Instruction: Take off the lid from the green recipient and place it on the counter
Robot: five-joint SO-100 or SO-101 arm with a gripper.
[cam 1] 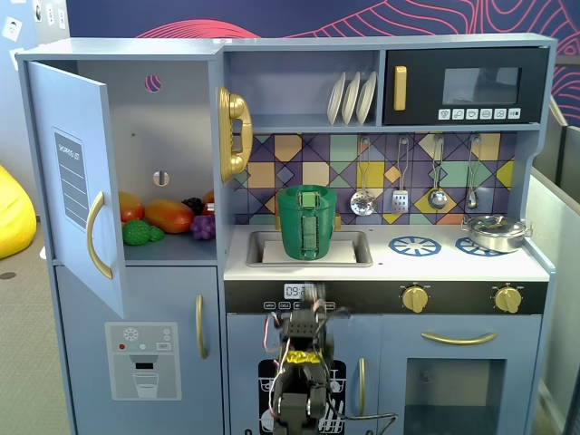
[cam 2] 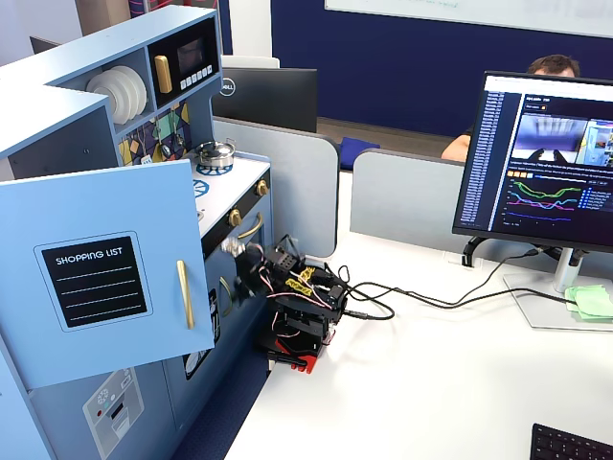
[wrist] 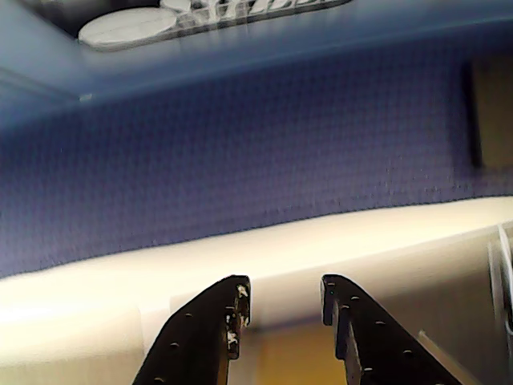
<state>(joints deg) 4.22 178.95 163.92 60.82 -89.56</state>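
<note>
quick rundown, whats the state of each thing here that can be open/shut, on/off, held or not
gripper: open, empty, low in front of the kitchen
lid: on the green recipient, untouched
green recipient: upright in the sink
fridge door: swung open
microwave door: shut
silver pot: on the right burner of the counter
monitor: on

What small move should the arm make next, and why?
Probably raise the arm toward the green recipient in the sink. The open gripper is empty and folded low by the kitchen's front, far below the lid, which is on the pot.
</note>
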